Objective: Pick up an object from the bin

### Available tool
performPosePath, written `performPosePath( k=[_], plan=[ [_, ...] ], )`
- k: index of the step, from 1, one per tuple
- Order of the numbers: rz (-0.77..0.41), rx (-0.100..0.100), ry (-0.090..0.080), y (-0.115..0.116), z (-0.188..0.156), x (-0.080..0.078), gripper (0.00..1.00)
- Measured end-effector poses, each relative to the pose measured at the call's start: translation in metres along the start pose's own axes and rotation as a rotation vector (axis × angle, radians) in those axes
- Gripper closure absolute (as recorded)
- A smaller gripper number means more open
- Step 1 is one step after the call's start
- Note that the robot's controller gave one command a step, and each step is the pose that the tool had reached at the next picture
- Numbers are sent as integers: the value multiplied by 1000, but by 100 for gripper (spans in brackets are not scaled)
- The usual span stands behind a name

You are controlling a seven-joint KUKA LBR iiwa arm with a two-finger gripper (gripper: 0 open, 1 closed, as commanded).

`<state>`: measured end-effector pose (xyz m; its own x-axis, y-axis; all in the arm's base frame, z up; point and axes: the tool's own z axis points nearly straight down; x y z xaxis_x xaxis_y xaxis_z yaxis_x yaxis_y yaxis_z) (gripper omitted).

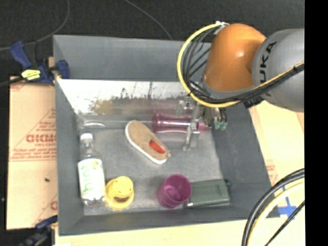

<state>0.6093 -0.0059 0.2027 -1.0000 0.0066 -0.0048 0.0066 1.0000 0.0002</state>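
Note:
My gripper [187, 126] hangs below the orange cover at the right middle of the bin. It is open, with one metal finger [191, 137] on the near side and the other on the far side of a pink, bottle-like thing [169, 122]. That pink thing lies on its side and runs left to right between the fingers. Just to its left lies a tan oval piece with a red spot [147, 141], apart from the fingers.
A clear water bottle with a green label [90, 177] lies along the left wall, with a yellow round thing [119, 191] beside it. Along the near wall are a magenta cup [174, 190] and a dark green flat box [210, 193].

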Motion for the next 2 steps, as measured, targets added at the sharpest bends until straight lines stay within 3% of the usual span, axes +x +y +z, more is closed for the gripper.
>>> performPosePath(
  k=[1, 2],
  plan=[
    [124, -1, -1, 30, 107, -16, 0],
    [134, -2, -4, 27, 94, -14, 0]
  ],
)
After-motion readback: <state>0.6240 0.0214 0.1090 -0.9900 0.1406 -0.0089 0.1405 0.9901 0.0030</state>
